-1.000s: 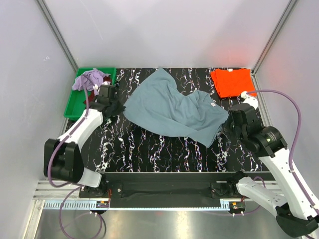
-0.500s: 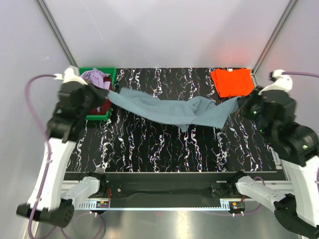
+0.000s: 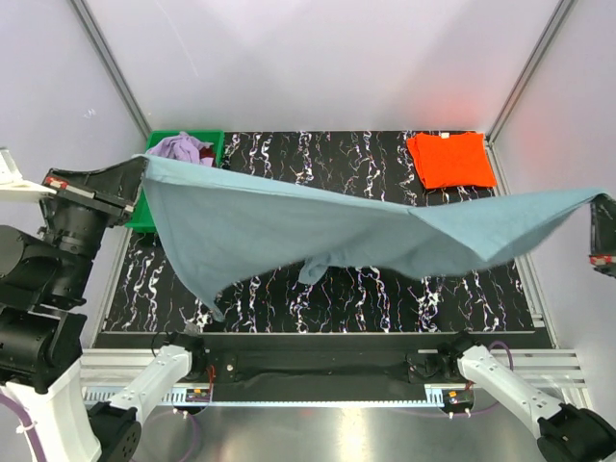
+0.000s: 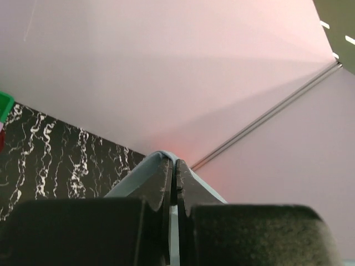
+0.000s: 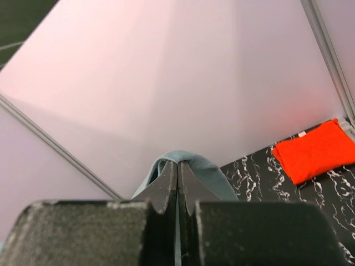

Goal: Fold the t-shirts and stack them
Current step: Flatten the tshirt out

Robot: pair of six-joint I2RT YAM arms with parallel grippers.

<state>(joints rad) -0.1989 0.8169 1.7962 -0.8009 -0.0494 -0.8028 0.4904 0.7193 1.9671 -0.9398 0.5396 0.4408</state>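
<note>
Left gripper (image 4: 173,166) first: fingers pressed together on a fold of the blue-grey t-shirt (image 3: 318,236), and in the left wrist view I can see the cloth wrapped over the tips. Right gripper (image 5: 178,165) is the same, jaws tight and pinching a ribbed edge of that same shirt. Both arms are up high and wide apart, so the shirt hangs stretched between them, well above the table (image 3: 318,159). It runs from over the green tray (image 3: 162,138) on my left to the right wall. Its top edge is taut and the lower edge sags — one corner droops toward the near left, and a sleeve dangles in the middle. Below it the tabletop is black with white marble veining. The orange t-shirt (image 3: 449,159) lies folded flat at the far right corner, touching nothing else. The lavender t-shirt (image 3: 183,147) is bunched in the tray at the far left corner. Pale plain walls (image 3: 318,58) close in the back and both sides, with aluminium struts (image 3: 106,63) running up the corners. A metal rail (image 3: 318,390) carries the arm bases along the near edge.
</note>
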